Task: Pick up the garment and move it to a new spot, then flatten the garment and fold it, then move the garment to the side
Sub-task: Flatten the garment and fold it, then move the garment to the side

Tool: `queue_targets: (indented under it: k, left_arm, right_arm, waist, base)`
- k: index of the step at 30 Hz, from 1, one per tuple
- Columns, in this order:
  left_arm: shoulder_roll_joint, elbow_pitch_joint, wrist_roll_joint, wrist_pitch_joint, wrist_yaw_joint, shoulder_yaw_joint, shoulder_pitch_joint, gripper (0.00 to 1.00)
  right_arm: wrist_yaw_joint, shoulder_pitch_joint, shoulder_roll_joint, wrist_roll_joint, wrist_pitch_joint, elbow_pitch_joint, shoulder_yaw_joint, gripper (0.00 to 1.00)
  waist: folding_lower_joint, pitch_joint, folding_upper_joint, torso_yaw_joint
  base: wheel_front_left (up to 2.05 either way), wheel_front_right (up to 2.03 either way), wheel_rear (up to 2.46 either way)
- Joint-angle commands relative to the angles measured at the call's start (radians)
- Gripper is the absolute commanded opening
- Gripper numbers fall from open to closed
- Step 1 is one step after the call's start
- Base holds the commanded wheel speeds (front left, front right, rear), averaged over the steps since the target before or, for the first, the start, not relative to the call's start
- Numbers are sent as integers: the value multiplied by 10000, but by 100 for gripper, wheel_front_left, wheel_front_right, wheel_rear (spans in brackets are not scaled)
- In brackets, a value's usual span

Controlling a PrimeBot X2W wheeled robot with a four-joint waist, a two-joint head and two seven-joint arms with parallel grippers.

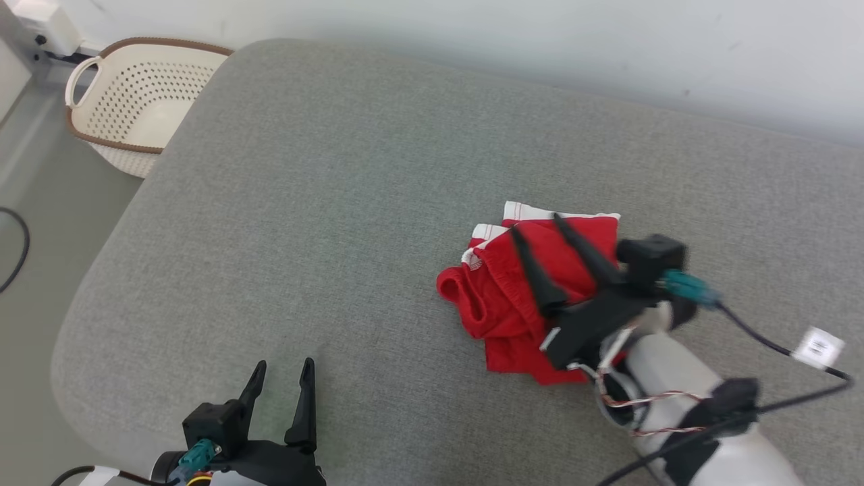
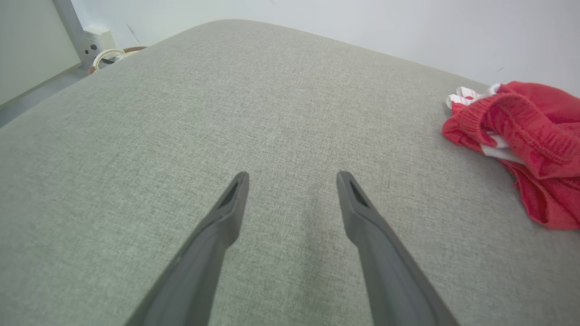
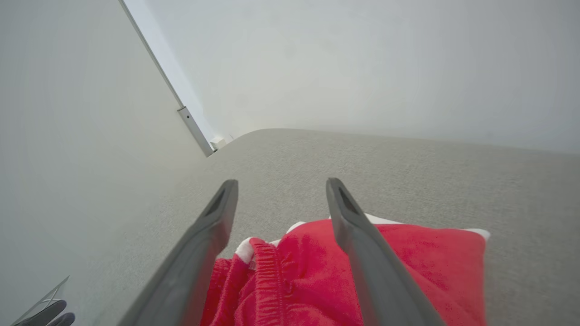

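The garment (image 1: 513, 297) is a pair of red shorts with white trim, lying bunched and partly folded on the grey cushioned surface (image 1: 337, 202), right of centre. My right gripper (image 1: 536, 226) hovers just above it, open, its two fingers spread with nothing between them. In the right wrist view the red garment (image 3: 294, 280) lies under the fingers of that gripper (image 3: 281, 183). My left gripper (image 1: 283, 368) stands open over bare fabric at the lower left, well apart from the cloth. From the left wrist, the garment (image 2: 530, 136) sits at the right edge, beyond the open gripper (image 2: 292, 176).
A cream perforated laundry basket (image 1: 128, 101) with a brown rim stands on the floor past the surface's far left corner. A white wall runs along the back. A black cable (image 1: 17, 250) lies on the floor at the left. A cable with a white tag (image 1: 817, 347) trails from my right wrist.
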Motion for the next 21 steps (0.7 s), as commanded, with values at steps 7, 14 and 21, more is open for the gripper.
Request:
queue_targets:
  k: [7, 14, 21]
  left_arm:
    - [7, -131, 141, -5, -7, 0, 113, 100]
    - [7, -208, 139, -5, -20, -84, 118, 100]
    - [6, -277, 166, -5, -7, -134, 66, 100]
  right_arm:
    - [-13, 1415, -665, -404, -20, -523, -2238, 100]
    - [-13, 2432, -588, -592, -19, -367, -3479, 100]
    - [-13, 2495, -393, -198, -19, -231, -3699, 100]
  waist:
    - [0, -134, -1, -325]
    - [0, -118, -1, -288]
    - [0, -12, -1, -95]
  base:
    - [0, 0, 0]
    - [0, 0, 0]
    - [0, 0, 0]
